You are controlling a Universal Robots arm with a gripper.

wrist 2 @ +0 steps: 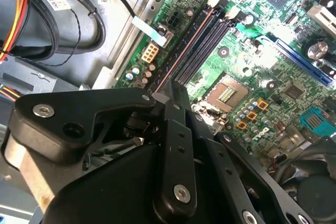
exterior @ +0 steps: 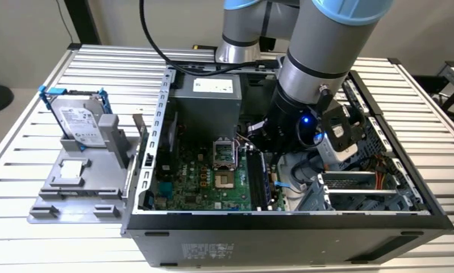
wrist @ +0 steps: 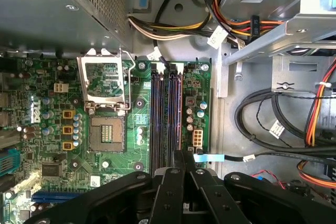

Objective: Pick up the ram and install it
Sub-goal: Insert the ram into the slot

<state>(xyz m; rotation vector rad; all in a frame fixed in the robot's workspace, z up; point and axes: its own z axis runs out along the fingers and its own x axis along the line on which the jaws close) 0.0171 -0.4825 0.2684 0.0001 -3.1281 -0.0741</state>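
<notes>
My gripper point(wrist: 184, 153) is low inside the open computer case point(exterior: 287, 219), over the black memory slots point(wrist: 160, 114) of the green motherboard point(wrist: 52, 129). Its two black fingers point(wrist 2: 176, 129) meet partway along the slot closest to the case's cable side. A thin brownish edge, the ram point(wrist 2: 184, 48) seen edge-on, runs from the fingertips along that slot point(wrist: 180, 114). The fingers look shut partway along it. In the exterior view the arm's wrist point(exterior: 303, 122) hides the fingertips.
Beside the slots is the CPU socket point(wrist: 107, 129) with its metal frame point(wrist: 102, 85) raised. Cable bundles point(wrist: 273, 124) and a drive cage point(wrist: 278, 19) crowd the other side. The power supply point(exterior: 211, 94) sits at the case's back. Outside the case, a hard drive point(exterior: 83, 122) stands on a grey fixture point(exterior: 75, 193).
</notes>
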